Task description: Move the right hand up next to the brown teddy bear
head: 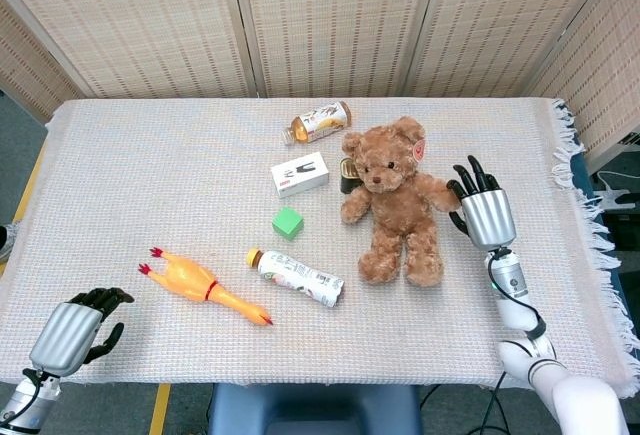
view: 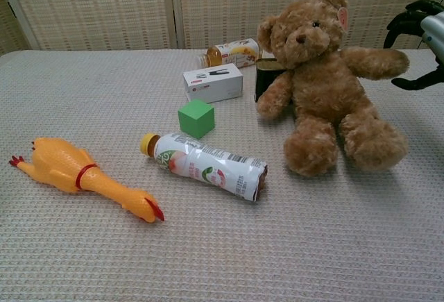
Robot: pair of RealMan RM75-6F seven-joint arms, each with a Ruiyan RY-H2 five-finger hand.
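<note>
On the cloth-covered table [head: 130, 165], the brown teddy bear [head: 396, 205] sits upright toward the far right of centre, its outstretched arm reaching at my right hand [head: 483, 213]. I judge that hand to be where the task wants it: raised just beside the bear's paw, fingers spread and holding nothing. Whether a fingertip touches the fur, I cannot tell. My left hand [head: 70, 333] rests at the near left corner, well apart from everything, fingers curled in on nothing, because this job needs only the right.

One bear. Two bottles lie on their sides: a white-labelled bottle [head: 297, 276] near the middle and an amber bottle [head: 318, 122] behind the bear. One rubber chicken [head: 203, 286], one white box [head: 299, 174], one green cube [head: 288, 222], and one dark object [view: 267, 77] half hidden at the bear's side.
</note>
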